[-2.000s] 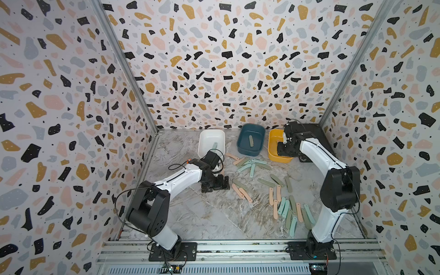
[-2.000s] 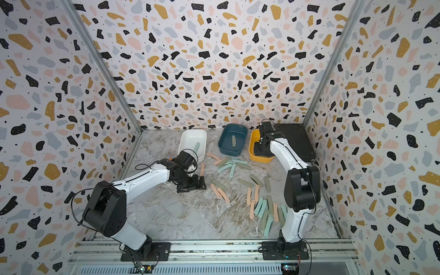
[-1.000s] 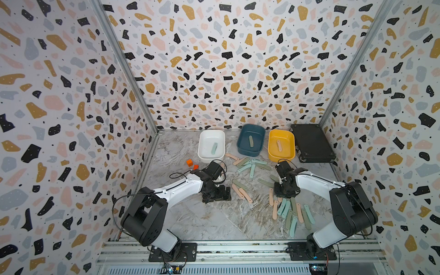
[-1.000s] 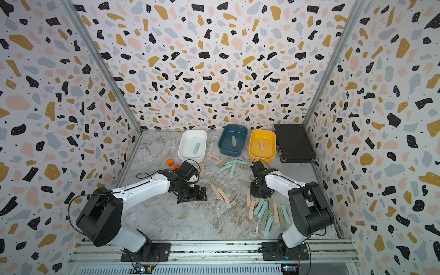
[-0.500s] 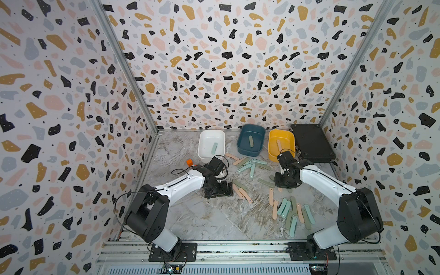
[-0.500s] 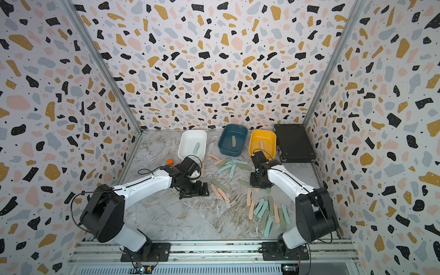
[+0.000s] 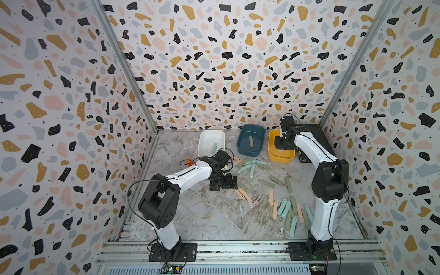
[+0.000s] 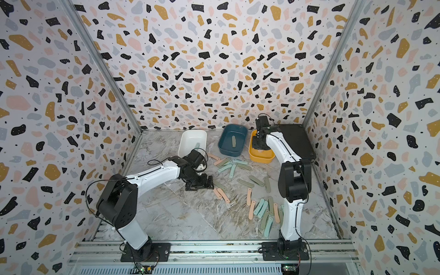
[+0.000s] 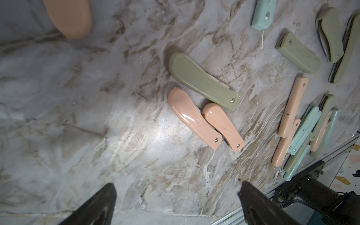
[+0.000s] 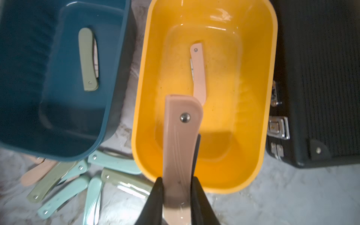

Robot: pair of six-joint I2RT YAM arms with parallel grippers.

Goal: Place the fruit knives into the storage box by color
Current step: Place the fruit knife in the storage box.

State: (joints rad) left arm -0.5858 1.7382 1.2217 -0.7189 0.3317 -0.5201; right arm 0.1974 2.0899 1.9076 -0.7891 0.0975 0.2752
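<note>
Fruit knives in pink, green and mint lie scattered on the marble floor (image 7: 250, 166). The storage box is three tubs: white (image 7: 204, 152), teal (image 7: 258, 150) and yellow (image 7: 279, 160). My right gripper (image 10: 176, 180) hangs over the yellow tub (image 10: 270, 78), shut on a pink knife (image 10: 181, 140). Another pink knife (image 10: 198, 74) lies inside that tub. A green knife (image 10: 87, 58) lies in the teal tub and a mint knife (image 7: 215, 148) in the white one. My left gripper (image 9: 176, 187) is open, low over the floor beside two pink knives (image 9: 192, 116) and a green one (image 9: 202, 83).
A flat black latched case (image 7: 316, 140) sits right of the yellow tub, partly behind my right arm. A small orange block (image 7: 189, 162) lies behind my left arm. Several knives are bunched near the right arm's base (image 7: 288, 212). Patterned walls close three sides.
My right gripper has risen from the knives on the floor and carried the pink knife back over the yellow tub. The left gripper has shifted slightly and stays open.
</note>
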